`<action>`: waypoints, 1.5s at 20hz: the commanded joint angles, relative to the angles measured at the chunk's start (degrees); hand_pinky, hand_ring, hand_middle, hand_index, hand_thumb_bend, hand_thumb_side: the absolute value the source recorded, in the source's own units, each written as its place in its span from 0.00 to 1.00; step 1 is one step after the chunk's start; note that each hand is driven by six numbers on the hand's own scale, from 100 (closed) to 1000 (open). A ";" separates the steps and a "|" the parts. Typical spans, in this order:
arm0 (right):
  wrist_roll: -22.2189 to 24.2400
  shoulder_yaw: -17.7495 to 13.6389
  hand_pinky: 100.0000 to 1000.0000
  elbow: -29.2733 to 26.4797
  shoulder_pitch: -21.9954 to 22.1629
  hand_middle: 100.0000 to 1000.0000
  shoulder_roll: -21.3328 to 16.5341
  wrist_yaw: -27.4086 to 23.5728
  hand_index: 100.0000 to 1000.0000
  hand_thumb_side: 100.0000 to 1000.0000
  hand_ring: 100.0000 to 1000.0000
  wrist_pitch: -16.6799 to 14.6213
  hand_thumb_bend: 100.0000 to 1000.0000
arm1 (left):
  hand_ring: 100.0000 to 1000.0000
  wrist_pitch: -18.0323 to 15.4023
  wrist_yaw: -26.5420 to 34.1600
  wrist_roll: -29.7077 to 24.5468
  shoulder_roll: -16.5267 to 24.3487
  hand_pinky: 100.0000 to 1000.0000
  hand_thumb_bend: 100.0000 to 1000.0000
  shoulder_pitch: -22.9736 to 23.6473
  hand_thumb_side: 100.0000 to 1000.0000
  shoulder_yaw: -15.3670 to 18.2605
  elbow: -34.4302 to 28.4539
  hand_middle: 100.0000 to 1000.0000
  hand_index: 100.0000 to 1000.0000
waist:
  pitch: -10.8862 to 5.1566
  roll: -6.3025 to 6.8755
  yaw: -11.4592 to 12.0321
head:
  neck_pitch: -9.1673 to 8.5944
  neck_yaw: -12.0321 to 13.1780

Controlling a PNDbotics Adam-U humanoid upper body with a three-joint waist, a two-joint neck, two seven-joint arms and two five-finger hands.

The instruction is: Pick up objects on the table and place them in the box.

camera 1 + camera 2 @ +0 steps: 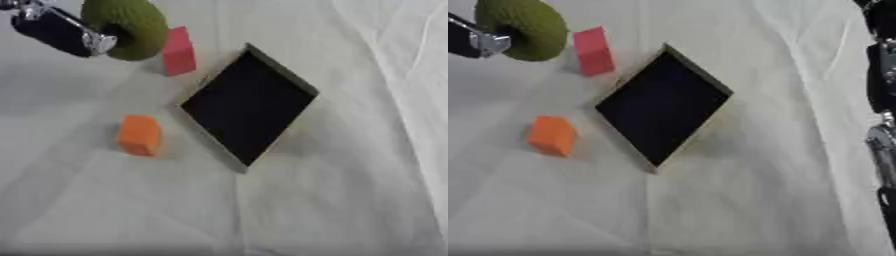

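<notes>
My surface (350,200) under wrinkled white cloth, dark shallow box (249,107), orange block (140,135) left, pink block (178,51) behind

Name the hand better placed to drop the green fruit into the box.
Left. The left hand already carries the green fruit at the upper left, a short way from the box. The right arm only shows along the right edge, farther off.

We see the box (248,104) mouth unobstructed from above. Red block (179,51) stands near its upper-left edge, orange block (140,135) left of it. Surface (332,200) below and right lies open.
</notes>
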 commanded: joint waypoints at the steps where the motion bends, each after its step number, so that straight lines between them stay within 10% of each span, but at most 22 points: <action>1: 0.07 -0.59 0.85 -1.16 -0.90 0.67 -1.74 -0.71 0.78 0.57 0.90 -0.19 0.00 | 0.55 0.19 1.47 0.64 -1.55 0.64 0.00 -2.68 0.00 -0.59 0.81 0.52 0.58 | -1.59 0.93 -0.36 | 0.07 0.10; 30: 1.01 -0.22 0.86 -1.16 -6.55 0.67 0.18 -3.50 0.79 0.59 0.90 1.80 0.00 | 0.58 -7.19 3.71 11.72 -16.72 0.67 0.00 -6.92 0.14 -4.13 29.36 0.56 0.62 | 2.12 2.42 -6.64 | -0.69 1.03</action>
